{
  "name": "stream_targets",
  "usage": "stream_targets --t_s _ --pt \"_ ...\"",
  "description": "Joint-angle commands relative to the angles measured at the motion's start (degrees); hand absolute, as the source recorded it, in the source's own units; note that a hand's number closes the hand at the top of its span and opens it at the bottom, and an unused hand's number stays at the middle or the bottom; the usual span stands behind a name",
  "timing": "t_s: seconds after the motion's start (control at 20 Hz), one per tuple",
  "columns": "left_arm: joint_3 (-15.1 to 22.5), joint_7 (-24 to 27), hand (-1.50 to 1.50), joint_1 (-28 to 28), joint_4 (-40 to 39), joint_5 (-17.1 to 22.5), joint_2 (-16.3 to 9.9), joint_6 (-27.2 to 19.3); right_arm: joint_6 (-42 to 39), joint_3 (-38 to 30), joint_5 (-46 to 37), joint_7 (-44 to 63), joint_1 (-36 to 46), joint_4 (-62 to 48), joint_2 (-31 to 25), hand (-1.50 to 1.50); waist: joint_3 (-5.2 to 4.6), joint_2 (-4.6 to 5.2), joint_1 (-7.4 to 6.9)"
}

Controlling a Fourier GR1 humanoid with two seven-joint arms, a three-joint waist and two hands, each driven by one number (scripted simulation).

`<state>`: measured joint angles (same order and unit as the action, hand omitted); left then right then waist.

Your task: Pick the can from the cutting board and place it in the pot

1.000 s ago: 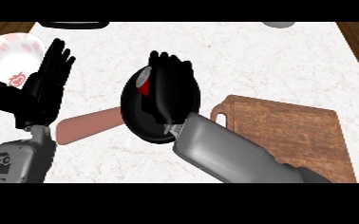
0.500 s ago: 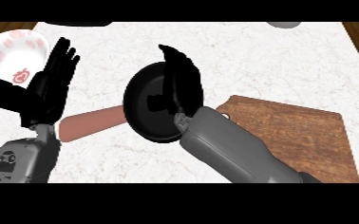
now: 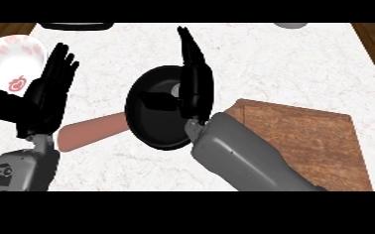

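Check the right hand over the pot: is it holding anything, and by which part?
Nothing is held. The right hand is open, fingers straight, above the pot; a grey shape inside may be the can.

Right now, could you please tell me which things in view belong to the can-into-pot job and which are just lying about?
Part of the job:
pot, brown handle to the left
cutting board, nothing standing on it
right robot hand, fingers straight over the pot
pale object in the pot, possibly the can

Lying about:
white plate with red pattern
left robot hand, resting open
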<state>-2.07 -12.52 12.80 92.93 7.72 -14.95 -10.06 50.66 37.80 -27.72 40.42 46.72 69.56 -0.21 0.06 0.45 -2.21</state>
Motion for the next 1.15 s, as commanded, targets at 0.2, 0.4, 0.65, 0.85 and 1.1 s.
stream_targets --t_s 0.2,0.4,0.65,0.85,1.1 --pt "-1.25 -1.33 0.00 -2.27 3.21 -1.72 0.23 -1.25 -2.24 -6.98 7.82 -11.34 -10.07 10.64 -2.77 -1.50 -0.04 -0.46 1.96" --pt "-2.82 -0.43 0.00 -0.13 -0.83 -0.59 0.07 0.08 -7.70 -7.23 10.75 -11.83 -19.04 24.08 -10.19 -1.50 -0.04 -0.59 2.75" --pt "-1.18 1.47 0.00 -4.63 2.38 -2.19 2.96 -0.27 -13.93 -11.86 13.38 -15.40 -24.09 28.16 -12.26 -1.50 -0.05 -0.54 2.21" --pt "-3.70 -0.04 0.00 0.92 -1.85 -1.74 1.75 1.33 -17.32 -13.96 11.57 -17.04 -28.61 30.80 -10.80 -1.50 -0.06 -0.47 2.31" --pt "-3.56 -3.62 0.00 3.15 -0.18 -2.85 1.68 0.67 -21.86 -16.95 12.13 -15.02 -27.14 29.87 -10.33 -1.50 -0.07 -0.45 2.29"
